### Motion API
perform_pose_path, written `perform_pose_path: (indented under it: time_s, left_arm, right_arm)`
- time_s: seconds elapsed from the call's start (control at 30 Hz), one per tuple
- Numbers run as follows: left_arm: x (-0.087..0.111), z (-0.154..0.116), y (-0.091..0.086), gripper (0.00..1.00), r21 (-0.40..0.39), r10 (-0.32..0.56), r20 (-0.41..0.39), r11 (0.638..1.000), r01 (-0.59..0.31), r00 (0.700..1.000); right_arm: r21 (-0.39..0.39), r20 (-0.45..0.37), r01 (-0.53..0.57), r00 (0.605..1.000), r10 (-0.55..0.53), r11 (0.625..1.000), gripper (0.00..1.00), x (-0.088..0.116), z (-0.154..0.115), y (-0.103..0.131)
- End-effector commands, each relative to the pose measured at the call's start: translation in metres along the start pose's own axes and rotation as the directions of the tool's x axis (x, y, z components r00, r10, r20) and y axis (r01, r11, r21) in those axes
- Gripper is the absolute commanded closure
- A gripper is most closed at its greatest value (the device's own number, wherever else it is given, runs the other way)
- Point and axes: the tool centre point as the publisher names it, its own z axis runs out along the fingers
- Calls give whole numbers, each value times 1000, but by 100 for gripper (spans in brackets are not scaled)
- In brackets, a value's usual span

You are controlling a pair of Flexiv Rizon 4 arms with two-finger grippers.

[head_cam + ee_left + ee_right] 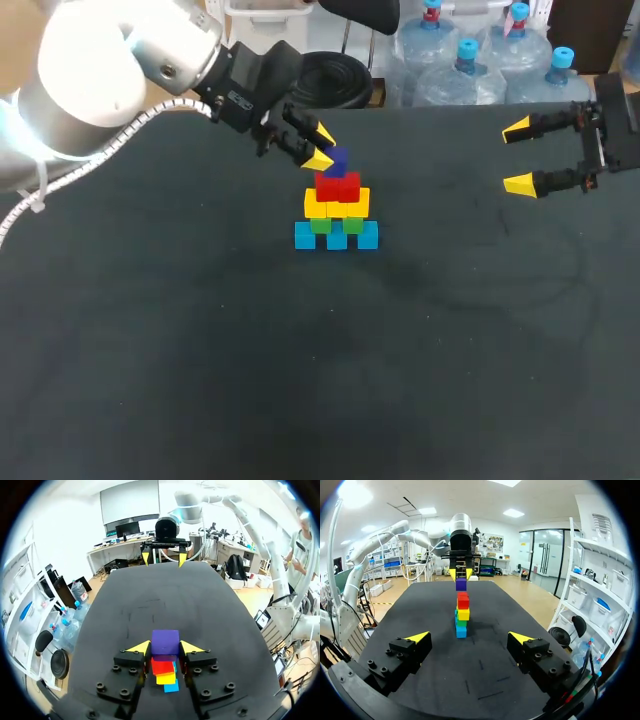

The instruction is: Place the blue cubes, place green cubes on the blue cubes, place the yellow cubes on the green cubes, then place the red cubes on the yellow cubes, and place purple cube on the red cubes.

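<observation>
One purple cube [337,161] is on top of the red cubes [337,187], in the middle of the bench [200,350]. My left hand [320,146] is clamped on its two flat sides. The cube looks small, light and hard, and the pile looks easy to tip, so hold it gently. My right hand [518,157] is spread apart at the far right, holding nothing.

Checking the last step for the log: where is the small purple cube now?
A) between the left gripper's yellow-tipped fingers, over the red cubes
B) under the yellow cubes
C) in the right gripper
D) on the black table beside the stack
A: the left wrist view shows the small purple cube between the yellow tips of the left gripper, right over the red cubes. The right gripper is open and holds nothing, away from the stack.
</observation>
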Motion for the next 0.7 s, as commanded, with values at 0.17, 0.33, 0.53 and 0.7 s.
perform_pose_path:
  time_s: [0.17,0.33,0.53,0.7]
  left_arm:
    - [4,5,3,100,-3,-31,3,1000,31,1000]
    - [6,3,3,100,-8,-39,7,999,39,999]
    - [7,3,3,100,-8,-45,11,999,45,999]
    - [7,3,3,100,-8,-49,12,999,49,999]
  right_arm:
    - [1,1,1,1000,-1,1000,0,0,1,0]
    - [1,1,1,1000,-1,1000,0,0,1,0]
    - [1,1,1,1000,-1,1000,0,0,1,0]
    - [1,1,1,1000,-1,1000,0,0,1,0]
